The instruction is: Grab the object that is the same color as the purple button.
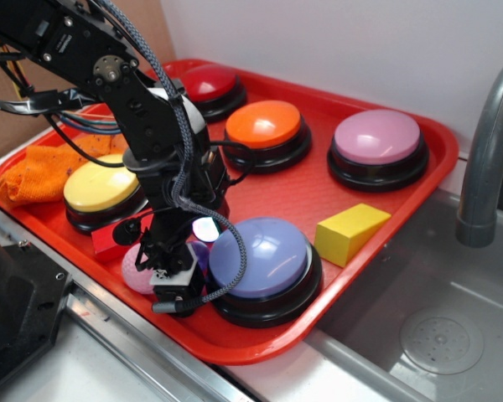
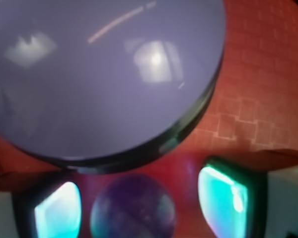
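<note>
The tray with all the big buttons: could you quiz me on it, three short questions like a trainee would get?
1. True or false: the yellow wedge block lies inside the red tray.
2. How many dome buttons sit on the tray?
3. In the wrist view, what lies between the gripper jaws? A) pink golf ball B) dark purple ball C) orange cloth

Key: 1 true. 2 five. 3 B; the jaws stand either side of it, apparently not yet touching, beside the purple button.
</note>
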`<act>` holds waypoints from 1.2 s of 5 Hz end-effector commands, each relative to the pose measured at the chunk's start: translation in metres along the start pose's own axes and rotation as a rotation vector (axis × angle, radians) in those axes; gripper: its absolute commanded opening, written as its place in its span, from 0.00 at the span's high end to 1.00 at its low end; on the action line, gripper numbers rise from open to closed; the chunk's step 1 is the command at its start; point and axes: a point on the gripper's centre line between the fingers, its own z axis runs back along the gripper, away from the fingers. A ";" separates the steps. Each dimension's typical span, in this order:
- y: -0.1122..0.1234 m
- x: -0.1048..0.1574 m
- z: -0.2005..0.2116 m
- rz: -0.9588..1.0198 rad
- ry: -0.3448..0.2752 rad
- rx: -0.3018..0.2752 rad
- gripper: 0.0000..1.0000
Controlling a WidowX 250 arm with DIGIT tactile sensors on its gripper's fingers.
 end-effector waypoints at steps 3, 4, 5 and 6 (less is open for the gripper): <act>0.005 0.005 0.024 0.081 -0.012 0.052 1.00; 0.025 0.011 0.063 0.230 0.047 0.077 1.00; 0.050 0.011 0.100 0.361 0.079 0.083 1.00; 0.077 -0.002 0.122 0.498 0.096 0.080 1.00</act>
